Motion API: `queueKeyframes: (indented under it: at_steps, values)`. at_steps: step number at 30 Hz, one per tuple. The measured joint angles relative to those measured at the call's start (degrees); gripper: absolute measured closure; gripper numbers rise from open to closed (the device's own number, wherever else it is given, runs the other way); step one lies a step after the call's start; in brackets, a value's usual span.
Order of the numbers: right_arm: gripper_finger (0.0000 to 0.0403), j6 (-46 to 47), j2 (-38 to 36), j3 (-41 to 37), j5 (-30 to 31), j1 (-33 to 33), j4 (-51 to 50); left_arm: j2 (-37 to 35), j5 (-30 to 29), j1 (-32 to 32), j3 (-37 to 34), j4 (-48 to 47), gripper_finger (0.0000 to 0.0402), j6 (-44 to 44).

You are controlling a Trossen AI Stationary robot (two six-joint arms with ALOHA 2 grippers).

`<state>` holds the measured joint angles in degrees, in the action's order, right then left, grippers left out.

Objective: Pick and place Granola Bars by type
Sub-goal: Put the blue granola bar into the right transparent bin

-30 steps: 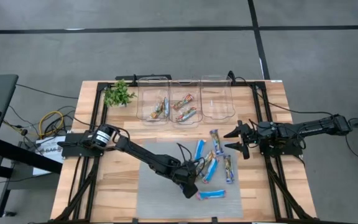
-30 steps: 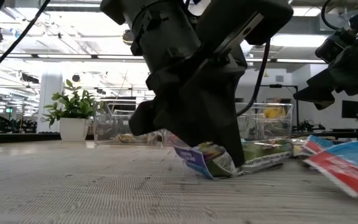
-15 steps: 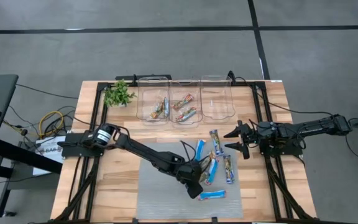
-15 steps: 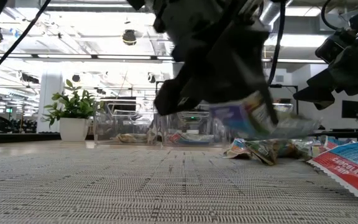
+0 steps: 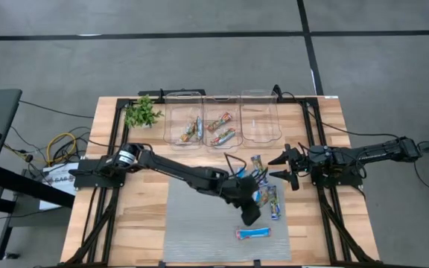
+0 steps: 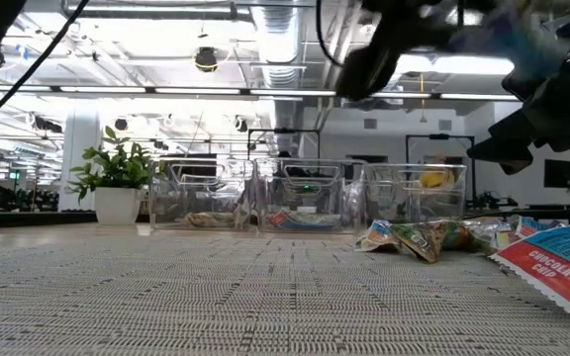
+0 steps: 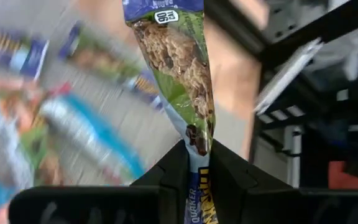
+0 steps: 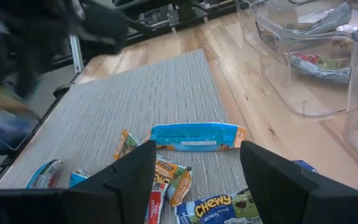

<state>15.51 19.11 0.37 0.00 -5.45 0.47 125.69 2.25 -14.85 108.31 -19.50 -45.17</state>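
We see the left gripper (image 5: 253, 195) mid-frame in the high view, over the loose pile, its fingers (image 7: 173, 171) pinched tight on one green-and-brown granola bar (image 7: 176, 62), which the left wrist view shows clamped by its lower end and lifted clear of the grey mat (image 5: 199, 231). So one pick is done, with the placing not yet done. At the top centre of the high view stand three clear bins: the left bin (image 5: 183, 119) has a couple of multicoloured bars, the middle bin (image 5: 223, 123) has two more with orange-red wrappers, and the right bin (image 5: 260, 117) looks to have no bars from above. We cannot tell what the yellow thing seen through it in the low view is. Left to sort are the loose bars (image 5: 267, 195) in the centre-right cluster on the mat, blue-and-white mixed with multicoloured ones, partly hidden under the left arm, plus a single blue bar (image 5: 253, 233) lying apart near the lower centre. The right gripper (image 5: 283, 167) waits at the right of the frame just beside that cluster, fingers (image 8: 278, 180) spread wide and holding nothing. A plant sprig (image 5: 141, 112) sits at the upper left corner of the surface (image 5: 136, 216). We judge the task somewhere under halfway: four bars binned, one in hand, and more than that on the mat; blue ones appear wholly unsorted.
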Motion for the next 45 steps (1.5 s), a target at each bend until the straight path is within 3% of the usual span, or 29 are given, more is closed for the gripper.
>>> queueKeyframes:
  at_steps: [8,20,33,45]
  values:
    - [0.0178,0.0,-0.01,0.01,-0.01,0.0,0.0,-0.07,1.8,1.79,8.38,0.0,0.0356,5.48]
    - [0.0178,-0.01,-0.01,0.01,0.0,0.0,0.0,-0.13,2.03,7.07,9.07,-0.27,0.0356,5.64]
    - [0.0178,0.01,-0.01,0.01,0.0,0.02,-0.02,-0.13,13.44,21.63,9.07,-0.05,0.0356,8.01]
    - [0.0178,0.0,-0.01,0.01,-0.01,0.0,0.0,-0.13,13.95,34.61,9.07,-0.31,0.0356,12.72]
